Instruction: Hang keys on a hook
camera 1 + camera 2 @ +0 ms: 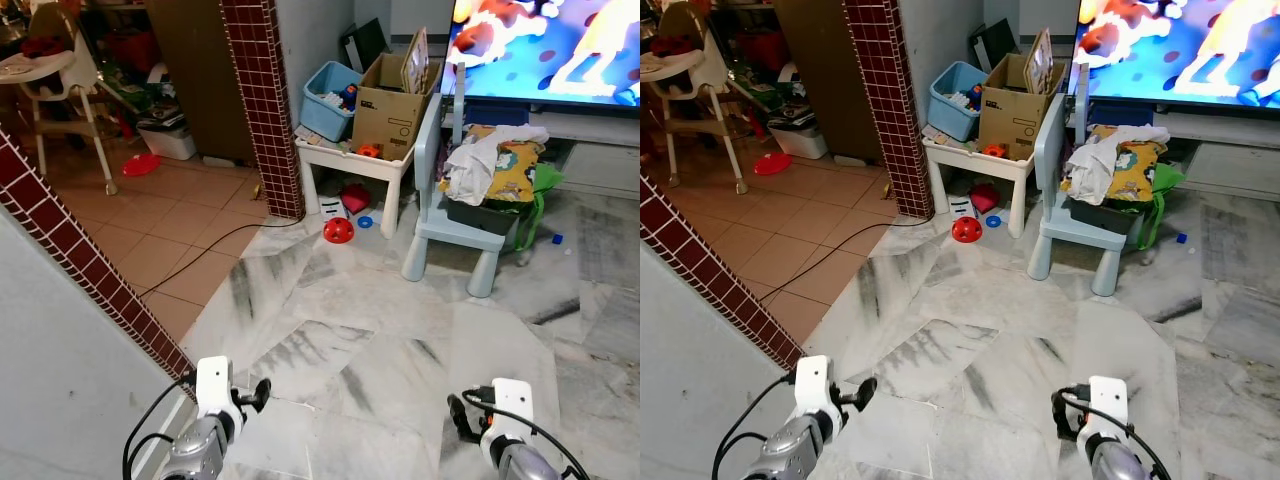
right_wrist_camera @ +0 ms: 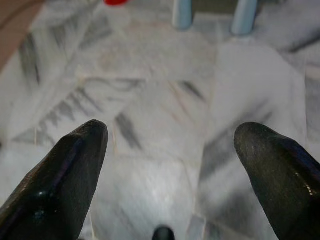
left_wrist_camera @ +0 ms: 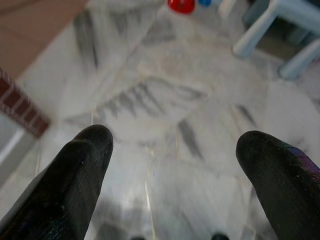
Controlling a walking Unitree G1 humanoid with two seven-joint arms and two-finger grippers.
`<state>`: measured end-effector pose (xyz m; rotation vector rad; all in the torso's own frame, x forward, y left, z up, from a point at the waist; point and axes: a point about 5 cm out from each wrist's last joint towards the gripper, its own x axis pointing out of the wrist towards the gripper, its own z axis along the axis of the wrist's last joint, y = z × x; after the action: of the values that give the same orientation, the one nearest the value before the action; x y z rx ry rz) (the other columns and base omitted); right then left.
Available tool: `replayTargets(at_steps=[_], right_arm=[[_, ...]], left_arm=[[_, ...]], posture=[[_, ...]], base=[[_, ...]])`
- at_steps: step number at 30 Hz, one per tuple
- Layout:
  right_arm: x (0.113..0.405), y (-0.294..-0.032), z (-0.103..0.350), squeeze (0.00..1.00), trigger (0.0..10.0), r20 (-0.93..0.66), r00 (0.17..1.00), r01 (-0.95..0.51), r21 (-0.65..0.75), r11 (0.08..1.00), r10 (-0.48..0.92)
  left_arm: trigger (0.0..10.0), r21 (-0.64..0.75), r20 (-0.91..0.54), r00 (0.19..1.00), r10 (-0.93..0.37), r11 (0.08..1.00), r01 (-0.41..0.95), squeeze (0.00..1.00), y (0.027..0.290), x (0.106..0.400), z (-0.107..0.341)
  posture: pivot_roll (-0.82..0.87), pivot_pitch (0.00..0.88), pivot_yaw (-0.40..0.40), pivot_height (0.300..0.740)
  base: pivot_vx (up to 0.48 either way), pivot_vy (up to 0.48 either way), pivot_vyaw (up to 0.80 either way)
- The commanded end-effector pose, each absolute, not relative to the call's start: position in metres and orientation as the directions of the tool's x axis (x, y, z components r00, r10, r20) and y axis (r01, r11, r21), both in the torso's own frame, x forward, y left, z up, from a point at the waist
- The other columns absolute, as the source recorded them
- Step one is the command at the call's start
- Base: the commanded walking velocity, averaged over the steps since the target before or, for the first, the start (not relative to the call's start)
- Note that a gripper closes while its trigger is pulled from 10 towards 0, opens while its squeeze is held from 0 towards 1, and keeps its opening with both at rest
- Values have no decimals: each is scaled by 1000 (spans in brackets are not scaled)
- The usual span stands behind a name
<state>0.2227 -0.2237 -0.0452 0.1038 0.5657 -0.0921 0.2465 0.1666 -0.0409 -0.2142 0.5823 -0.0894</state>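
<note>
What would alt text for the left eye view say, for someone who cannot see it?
Two robot arms, the left gripper and right gripper low in view, hang over a grey-veined marble floor. Ahead stand a pale blue chair piled with cloth, a small white table bearing a cardboard box, and a red-tiled pillar.

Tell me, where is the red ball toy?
The red ball toy lies on the marble floor ahead, slightly to the robot's left, beside the small white table near the brick pillar.
</note>
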Motion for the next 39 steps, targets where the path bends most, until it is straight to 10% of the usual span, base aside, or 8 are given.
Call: replayTargets(at_steps=[1, 18, 39], right_arm=[[231, -221, -38, 0, 10000, -494, 868, 108, 88, 990, -51], [279, -204, 28, 0, 10000, -60, 998, 9, 100, 995, -3], [293, -191, 53, 0, 10000, 23, 999, -41, -6, 999, 41]], left_arm=[[10000, -215, -494, 859, -134, 976, 29, 0, 170, 255, -33], [10000, -204, -83, 989, -121, 974, 102, 0, 172, 295, 31], [10000, -224, -12, 979, -203, 955, 196, 0, 153, 313, 55]], posture=[[-84, 0, 69, 740], [-81, 0, 64, 740], [-82, 0, 64, 740]], base=[[0, 0, 0], [0, 0, 0], [0, 0, 401]])
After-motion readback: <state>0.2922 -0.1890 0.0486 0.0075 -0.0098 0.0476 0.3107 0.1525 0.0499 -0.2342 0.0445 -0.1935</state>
